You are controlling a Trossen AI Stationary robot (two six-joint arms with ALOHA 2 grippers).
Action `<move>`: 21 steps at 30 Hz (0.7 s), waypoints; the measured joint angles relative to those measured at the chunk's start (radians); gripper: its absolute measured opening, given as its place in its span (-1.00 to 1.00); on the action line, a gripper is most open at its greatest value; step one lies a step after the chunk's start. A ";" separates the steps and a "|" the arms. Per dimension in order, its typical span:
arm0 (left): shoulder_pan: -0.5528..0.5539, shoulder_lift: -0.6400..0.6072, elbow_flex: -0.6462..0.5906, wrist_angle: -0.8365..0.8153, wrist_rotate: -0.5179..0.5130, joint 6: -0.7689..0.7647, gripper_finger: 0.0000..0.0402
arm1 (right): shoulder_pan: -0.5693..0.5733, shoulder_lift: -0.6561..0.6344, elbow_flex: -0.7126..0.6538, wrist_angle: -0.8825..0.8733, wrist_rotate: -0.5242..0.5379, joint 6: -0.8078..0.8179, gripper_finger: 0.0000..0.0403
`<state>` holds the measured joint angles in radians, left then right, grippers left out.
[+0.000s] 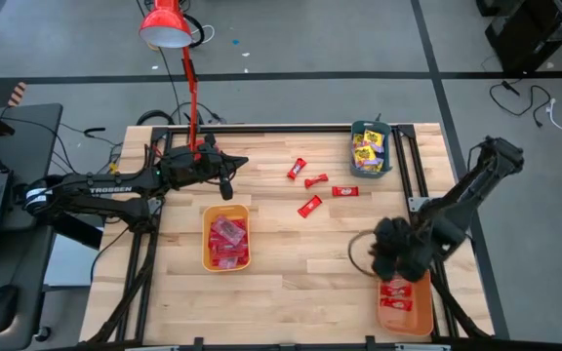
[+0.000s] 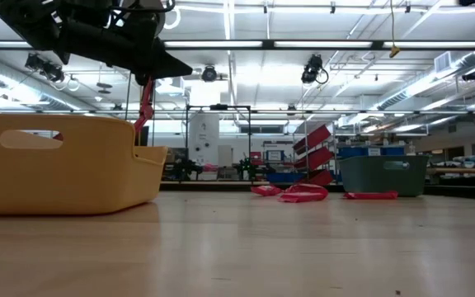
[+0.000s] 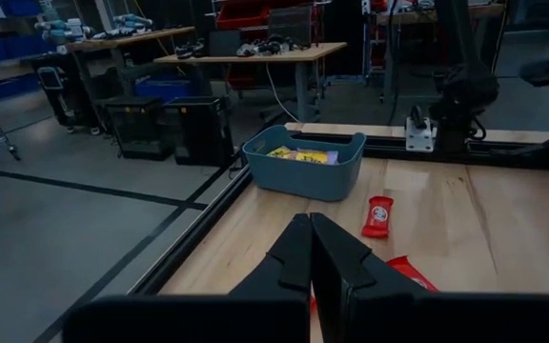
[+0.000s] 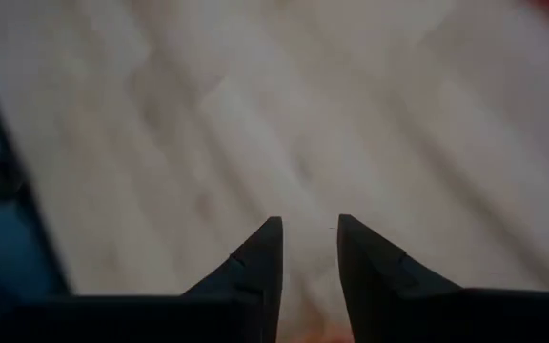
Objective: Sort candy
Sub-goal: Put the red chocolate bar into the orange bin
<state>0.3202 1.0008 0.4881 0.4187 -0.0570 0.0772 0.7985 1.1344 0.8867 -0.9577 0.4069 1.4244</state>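
left gripper (image 1: pixel 226 187) parked over the table's 10 o'clock area, fingers pressed together, holding nothing. just below it at 8 o'clock, a yellow tray (image 1: pixel 226 238) full of pinkish-red candy.

four loose red candies (image 1: pixel 309 206) lie mid-table, around 12 to 1 o'clock of centre: two with long axes tilted diagonally, one near level, one pointing roughly 2 o'clock. teal tray (image 1: pixel 371 149) at 1 o'clock holds yellow packets (image 1: pixel 366 148).

right gripper (image 1: pixel 390 255) hangs at 4 o'clock over the near end of an orange tray (image 1: pixel 405 305) with red candy inside; fingers slightly apart, empty, not visible in the low view.

low view shows loose wrappers flat on the wood; overhead gives their headings.
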 joint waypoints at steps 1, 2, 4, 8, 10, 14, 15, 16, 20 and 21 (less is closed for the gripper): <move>0.000 0.000 0.000 0.000 0.000 0.000 -0.99 | -0.036 -0.009 0.000 -0.008 0.009 -0.028 -0.56; 0.000 0.000 0.000 0.000 0.000 0.000 -0.99 | -0.075 -0.017 0.000 -0.014 0.017 -0.060 -0.56; 0.000 0.000 0.000 0.000 0.001 0.000 -0.99 | -0.158 -0.028 0.000 -0.012 0.021 -0.148 -0.56; 0.000 0.000 0.000 0.000 0.001 0.000 -0.99 | -0.327 -0.029 0.000 -0.009 0.021 -0.325 -0.56; 0.000 0.000 0.000 0.000 0.002 0.000 -0.99 | -0.405 -0.025 0.000 -0.006 0.020 -0.420 -0.56; 0.000 0.000 0.000 0.000 0.002 -0.002 -0.99 | -0.535 -0.025 0.000 0.022 0.018 -0.590 -0.56; 0.000 0.000 0.000 0.000 0.002 -0.003 -0.99 | -0.564 -0.025 0.000 0.035 0.016 -0.627 -0.56; 0.000 0.000 0.000 0.000 0.002 -0.003 -0.99 | -0.592 -0.025 0.000 0.046 0.014 -0.662 -0.56; 0.000 0.000 0.000 0.000 0.002 -0.003 -0.99 | -0.703 -0.025 0.000 0.128 -0.023 -0.798 -0.56; 0.000 0.000 0.000 0.000 0.002 -0.003 -0.99 | -0.730 -0.025 0.000 0.157 -0.050 -0.834 -0.56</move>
<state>0.3202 1.0012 0.4881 0.4187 -0.0547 0.0744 0.0686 1.1099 0.8867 -0.8004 0.3574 0.5903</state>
